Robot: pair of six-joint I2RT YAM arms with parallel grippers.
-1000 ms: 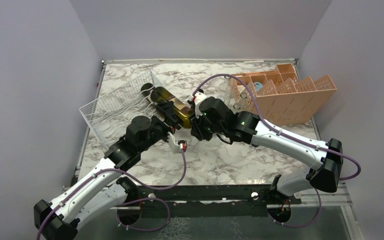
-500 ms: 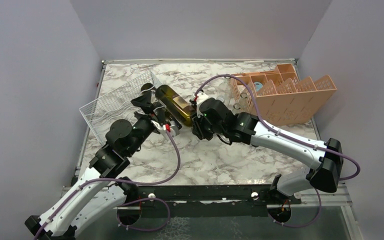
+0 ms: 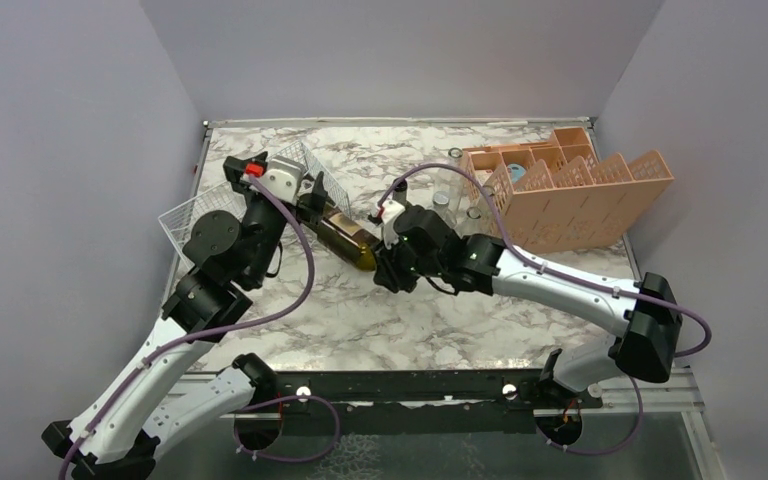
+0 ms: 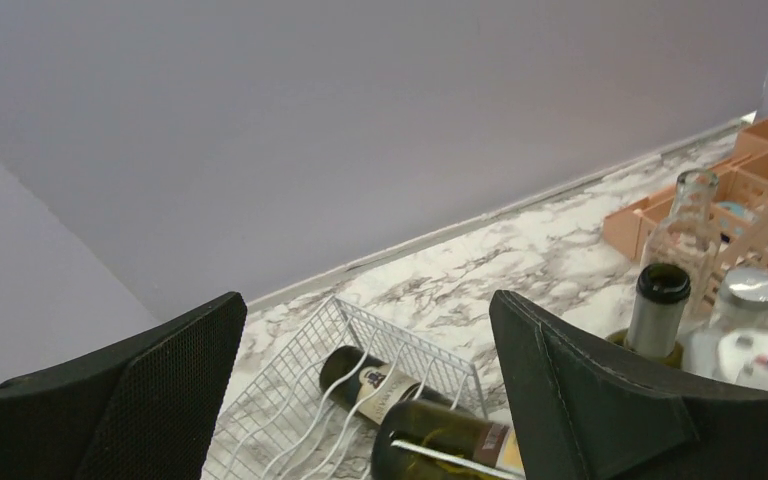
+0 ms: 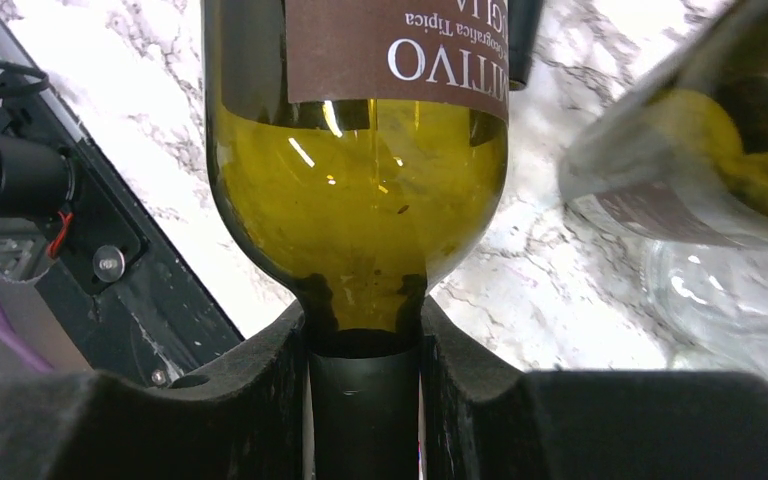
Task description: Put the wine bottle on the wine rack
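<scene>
While the right gripper (image 5: 365, 322) pinches the neck of the olive-green glass wine bottle with the brown label (image 3: 343, 235), its fingers closed snugly on either side, the bottle lies slanted above the marble table (image 3: 430, 320). The neck points to 4 o'clock and the base to 10 o'clock, at the near rim of the white thin-wire wine rack (image 3: 182, 218); whether it rests there I cannot tell. The rack sits at the table's 10 o'clock, close to the left edge and the grey wall (image 3: 60, 150). A second dark bottle (image 4: 365, 378) lies in its cradle. The orange plastic crate (image 3: 570, 190) fills 2 o'clock. Bare marble spreads toward 6 o'clock. The left gripper (image 4: 365, 310) hangs above the rack – fingers spread wide, holding nothing.
</scene>
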